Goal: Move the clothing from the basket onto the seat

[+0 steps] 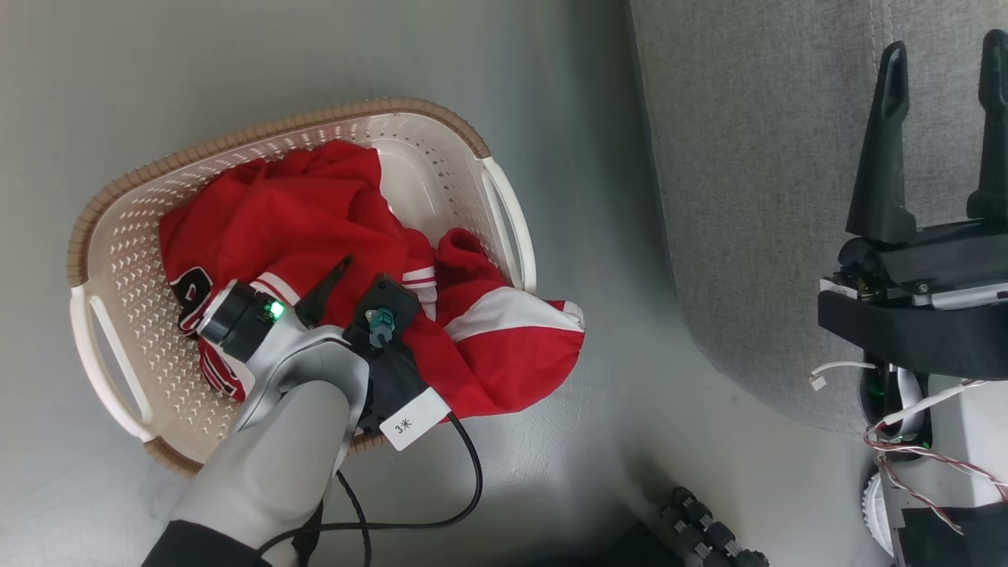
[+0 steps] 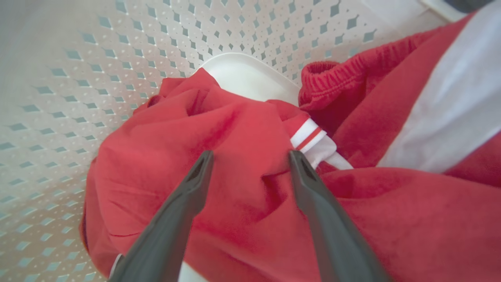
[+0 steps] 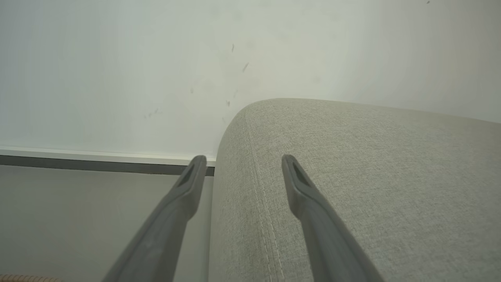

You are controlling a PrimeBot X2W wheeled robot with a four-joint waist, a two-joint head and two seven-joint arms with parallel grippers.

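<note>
The cream basket (image 1: 276, 130) with a brown rim stands on the floor at the left and holds crumpled red and white clothing (image 1: 315, 213). One red and white piece hangs over the basket's near right rim. My left gripper (image 2: 250, 156) is open, low over the red clothing (image 2: 242, 129), with its fingers astride a fold beside the striped trim. Perforated basket wall (image 2: 78, 78) rises behind it. The grey seat (image 1: 748, 157) fills the upper right. My right gripper (image 1: 945, 43) is open and holds nothing, above the seat's corner (image 3: 352, 176).
Grey floor (image 1: 598, 441) separates the basket and the seat. A black cable (image 1: 465, 488) loops from my left wrist. My right arm with loose wires (image 1: 929, 441) is at the lower right. A pale wall and dark baseboard (image 3: 98, 166) lie past the seat.
</note>
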